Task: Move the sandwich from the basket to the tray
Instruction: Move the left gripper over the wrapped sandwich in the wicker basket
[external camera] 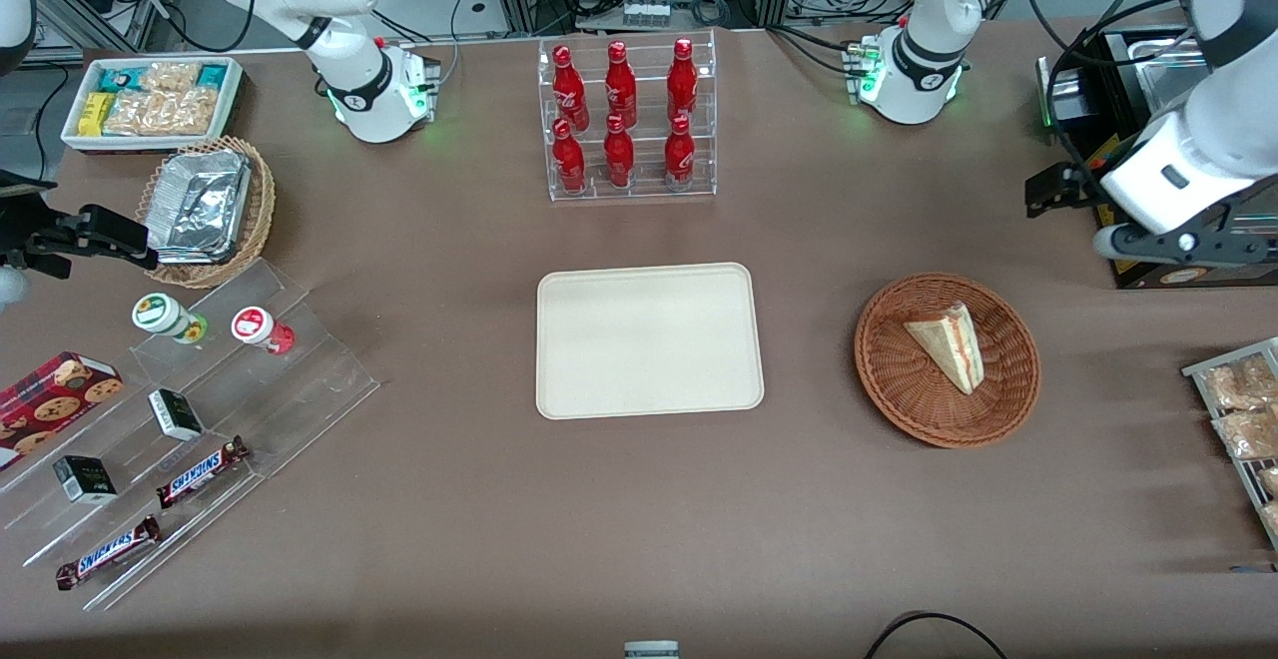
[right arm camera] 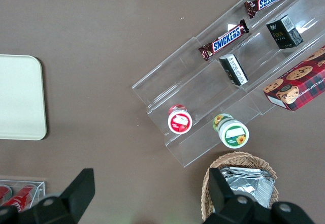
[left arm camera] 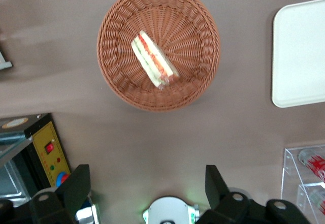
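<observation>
The tray (left arm camera: 299,56) is running off the left wrist view's edge. The gripper (left arm camera: 147,183) is showing only its spread dark fingers (left arm camera: 76,188) there, their bases lying out of frame.

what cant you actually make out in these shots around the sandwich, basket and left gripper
- Sandwich underside: hidden in both front and left wrist views, resting on the basket.
- Tray: cut off by the left wrist view's edge; whole only in the front view.
- Gripper: high above the table, farther from the front camera than the basket, fingers open; its fingertips are hard to pick out in the front view.
- Bottle rack: only a corner shows in the left wrist view.
</observation>
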{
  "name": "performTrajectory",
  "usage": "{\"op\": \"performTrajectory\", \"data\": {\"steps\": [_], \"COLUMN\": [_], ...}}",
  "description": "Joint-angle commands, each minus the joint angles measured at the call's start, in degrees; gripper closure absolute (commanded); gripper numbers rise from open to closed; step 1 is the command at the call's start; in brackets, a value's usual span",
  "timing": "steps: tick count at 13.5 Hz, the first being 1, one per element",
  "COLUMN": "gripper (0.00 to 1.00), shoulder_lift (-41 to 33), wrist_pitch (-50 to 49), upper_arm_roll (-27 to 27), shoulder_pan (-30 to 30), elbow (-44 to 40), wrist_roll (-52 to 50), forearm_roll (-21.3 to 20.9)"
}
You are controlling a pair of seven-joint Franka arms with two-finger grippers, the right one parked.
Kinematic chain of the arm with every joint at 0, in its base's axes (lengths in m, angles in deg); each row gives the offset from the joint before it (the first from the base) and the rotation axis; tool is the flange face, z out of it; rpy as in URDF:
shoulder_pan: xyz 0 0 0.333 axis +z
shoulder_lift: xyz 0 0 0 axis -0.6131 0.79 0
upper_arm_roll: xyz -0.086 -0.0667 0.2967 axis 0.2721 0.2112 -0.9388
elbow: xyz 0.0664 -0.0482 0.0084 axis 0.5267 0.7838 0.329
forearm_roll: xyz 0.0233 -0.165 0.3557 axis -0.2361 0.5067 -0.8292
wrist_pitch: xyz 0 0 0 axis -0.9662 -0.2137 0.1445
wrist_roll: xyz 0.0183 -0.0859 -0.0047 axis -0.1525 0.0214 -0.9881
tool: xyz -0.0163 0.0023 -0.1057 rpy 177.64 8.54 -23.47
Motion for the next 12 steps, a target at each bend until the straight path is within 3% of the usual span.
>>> {"op": "performTrajectory", "data": {"steps": [1,6,12], "gripper": [0.0,0.0,0.0], "shoulder_lift": [-2.6,-4.2,-4.0], "wrist_pitch": [6.5,20.2,35.7], "upper_arm_roll": [0.2,0.0,0.1], "shoulder_pan": [-0.4,0.1,-0.1], "elbow": [7.6,19.2,29.4], "wrist_roll": [-4.8,-8.9,-22.0], "forearm_roll": [-1.1,-0.5,-0.8]}}
